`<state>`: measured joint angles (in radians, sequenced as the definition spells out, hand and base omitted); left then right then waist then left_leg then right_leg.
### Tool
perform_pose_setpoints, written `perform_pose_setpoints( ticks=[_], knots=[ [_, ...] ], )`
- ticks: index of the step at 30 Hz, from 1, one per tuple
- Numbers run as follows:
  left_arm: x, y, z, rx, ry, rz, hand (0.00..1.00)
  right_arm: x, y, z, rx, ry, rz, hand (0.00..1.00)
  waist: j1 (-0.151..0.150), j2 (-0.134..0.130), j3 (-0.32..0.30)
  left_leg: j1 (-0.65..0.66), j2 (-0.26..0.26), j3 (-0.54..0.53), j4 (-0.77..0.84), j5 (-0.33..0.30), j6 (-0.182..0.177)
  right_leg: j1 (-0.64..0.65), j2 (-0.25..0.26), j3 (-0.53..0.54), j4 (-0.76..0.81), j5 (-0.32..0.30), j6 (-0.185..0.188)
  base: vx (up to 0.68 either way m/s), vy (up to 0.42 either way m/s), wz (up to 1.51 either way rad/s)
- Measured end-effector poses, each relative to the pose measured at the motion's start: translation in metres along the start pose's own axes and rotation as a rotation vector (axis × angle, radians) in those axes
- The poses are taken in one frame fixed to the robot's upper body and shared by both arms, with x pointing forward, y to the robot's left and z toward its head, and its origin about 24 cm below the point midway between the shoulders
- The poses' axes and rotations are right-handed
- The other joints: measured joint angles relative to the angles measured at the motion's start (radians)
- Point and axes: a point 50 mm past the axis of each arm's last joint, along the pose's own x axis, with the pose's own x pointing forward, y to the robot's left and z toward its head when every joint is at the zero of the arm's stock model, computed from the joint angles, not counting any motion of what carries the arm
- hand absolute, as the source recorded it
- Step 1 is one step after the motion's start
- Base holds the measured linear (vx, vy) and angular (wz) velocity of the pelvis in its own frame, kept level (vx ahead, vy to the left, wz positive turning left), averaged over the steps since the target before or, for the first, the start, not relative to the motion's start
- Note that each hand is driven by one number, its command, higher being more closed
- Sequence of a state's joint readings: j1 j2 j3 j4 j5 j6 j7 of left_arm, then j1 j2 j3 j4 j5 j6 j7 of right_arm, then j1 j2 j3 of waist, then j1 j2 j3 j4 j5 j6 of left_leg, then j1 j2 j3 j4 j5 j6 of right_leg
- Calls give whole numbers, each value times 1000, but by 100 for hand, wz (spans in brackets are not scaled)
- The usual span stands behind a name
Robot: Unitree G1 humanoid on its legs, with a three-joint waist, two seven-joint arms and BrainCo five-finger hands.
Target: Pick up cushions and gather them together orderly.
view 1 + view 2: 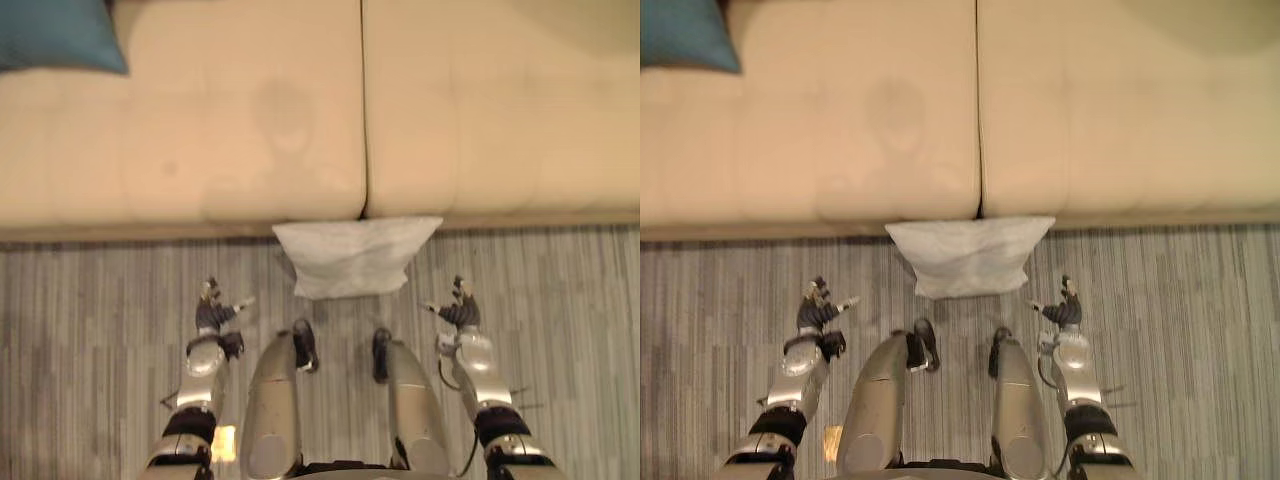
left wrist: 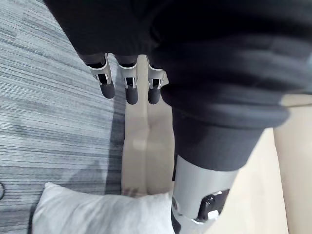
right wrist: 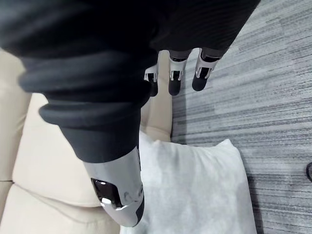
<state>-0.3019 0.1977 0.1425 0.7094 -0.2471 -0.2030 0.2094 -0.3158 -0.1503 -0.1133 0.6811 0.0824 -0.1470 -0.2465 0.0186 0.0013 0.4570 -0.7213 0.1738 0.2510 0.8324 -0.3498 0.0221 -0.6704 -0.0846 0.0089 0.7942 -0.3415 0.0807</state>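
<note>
With my left hand [image 1: 213, 315] and right hand [image 1: 458, 312] both slack-fingered and empty, I'd take the white cushion [image 1: 355, 255] at twelve o'clock by its side edges; it looks soft and light.

Downward head stereo; close wrist views; white cushion [image 1: 355, 255] in all.

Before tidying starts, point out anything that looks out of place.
The white cushion lies on the carpet against the front edge of the sofa, not on the seat. The blue cushion sits up on its far left end. Nothing else stands out.
</note>
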Motion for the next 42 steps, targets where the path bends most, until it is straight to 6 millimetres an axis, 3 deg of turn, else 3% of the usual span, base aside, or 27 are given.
perform_pose_setpoints(
  ticks=[2,4,5,7,10,15,16,20,27,33,36,38,42],
  knots=[
    [15,-12,29,-56,-73,6,0,16,5,27,35,-60,-12,0,-1,0,27,-86,11,2,53,0,0,-90,1,0,60,-1,0,-83,5,-8],
    [31,-33,74,-106,-190,-21,0,34,16,77,89,-178,-17,0,1,1,69,-196,26,3,113,0,0,-205,3,7,127,-1,0,-107,-21,-7],
    [33,-39,85,-119,-216,-30,0,38,19,91,108,-207,-17,0,1,3,77,-223,29,3,125,0,0,-234,5,7,143,-1,0,-129,-35,-8],
    [38,-60,120,-159,-301,-65,0,45,31,141,170,-322,-2,0,1,2,86,-350,43,-2,181,1,1,-367,13,16,207,-1,0,-129,-51,-11],
    [37,-83,149,-210,-362,-109,0,46,46,189,217,-425,24,0,2,4,90,-463,56,-2,235,4,6,-490,17,19,271,-2,0,-121,-69,-10],
    [30,-114,181,-252,-428,-182,0,42,58,234,271,-511,29,0,0,4,90,-575,65,-4,278,17,29,-605,18,20,323,-4,-3,-124,-61,-2],
    [27,-122,189,-261,-445,-208,100,41,60,244,281,-529,32,100,0,5,90,-603,66,-6,284,21,36,-634,18,19,332,-4,-4,-134,-39,6],
    [14,-150,205,-278,-482,-265,100,37,65,268,316,-563,24,100,1,9,92,-679,64,-15,294,42,44,-707,13,15,354,6,-15,-108,-17,7],
    [14,-136,222,-267,-551,-216,100,26,67,283,311,-643,39,100,-3,9,93,-705,70,-9,292,58,31,-739,16,18,360,11,-19,-26,6,0],
    [0,-126,232,-284,-650,-218,100,1,77,277,272,-761,124,100,-3,9,92,-663,94,-1,295,58,31,-709,32,20,359,15,-26,-19,4,-7],
    [-6,-116,221,-290,-663,-201,100,-14,83,263,270,-791,172,100,-3,11,90,-573,103,-2,266,58,31,-618,45,12,325,20,-34,-31,-19,-7],
    [-14,-110,208,-296,-673,-203,100,-27,85,248,284,-818,196,100,-3,12,87,-476,105,-2,207,69,12,-517,50,-1,259,35,-48,-33,-43,-4],
    [-32,-106,169,-290,-630,-232,100,-48,76,205,343,-784,200,100,-4,13,56,-254,101,4,72,79,-15,-279,53,-35,103,54,-62,42,-44,9]
  ],
)
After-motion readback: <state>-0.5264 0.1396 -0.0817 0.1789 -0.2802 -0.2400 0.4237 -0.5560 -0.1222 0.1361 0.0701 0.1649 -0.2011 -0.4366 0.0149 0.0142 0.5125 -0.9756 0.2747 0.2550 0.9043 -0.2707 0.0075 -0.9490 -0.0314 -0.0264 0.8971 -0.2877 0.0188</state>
